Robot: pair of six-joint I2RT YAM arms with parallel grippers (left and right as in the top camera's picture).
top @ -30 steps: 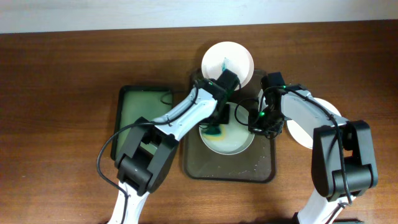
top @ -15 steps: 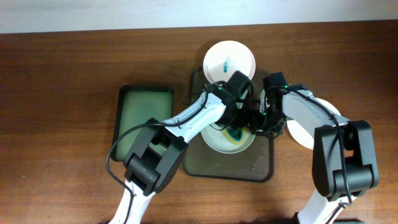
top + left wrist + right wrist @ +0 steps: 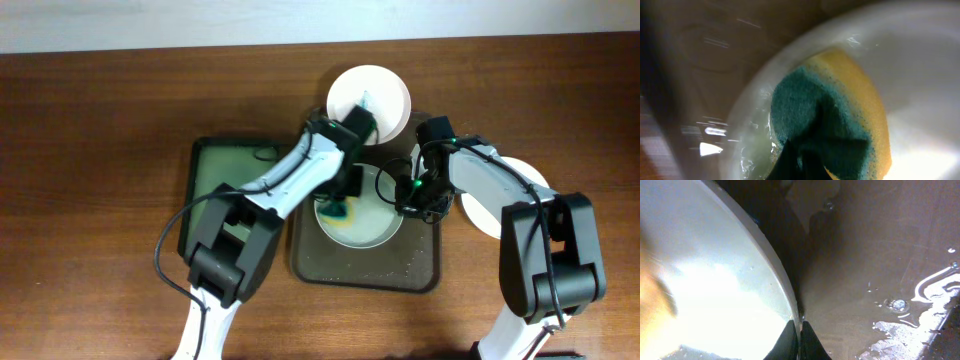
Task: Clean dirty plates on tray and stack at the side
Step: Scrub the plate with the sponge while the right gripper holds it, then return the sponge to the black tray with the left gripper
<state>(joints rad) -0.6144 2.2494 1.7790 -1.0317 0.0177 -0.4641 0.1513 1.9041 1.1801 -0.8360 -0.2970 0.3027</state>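
Note:
One dirty plate [image 3: 372,226] lies on the dark olive tray [image 3: 400,272]. My left gripper [image 3: 342,203] is shut on a green and yellow sponge [image 3: 336,211] and presses it on the plate's left part. In the left wrist view the sponge [image 3: 832,117] lies on the wet white plate [image 3: 925,75], with the gripper [image 3: 802,165] at the bottom edge. My right gripper [image 3: 405,200] is shut on the plate's right rim; in the right wrist view its fingers [image 3: 790,341] pinch the rim of the plate [image 3: 705,280] above the tray [image 3: 880,255]. A second plate [image 3: 368,100], with a teal smear, lies across the tray's far edge.
A third white plate [image 3: 482,216] lies on the table right of the tray, partly under my right arm. A smaller green tray [image 3: 232,185] stands to the left of the olive tray. Water drops lie on the tray floor [image 3: 920,315].
My left gripper has swept the sponge from the plate's right middle back to its left part. My right gripper has kept hold of the rim.

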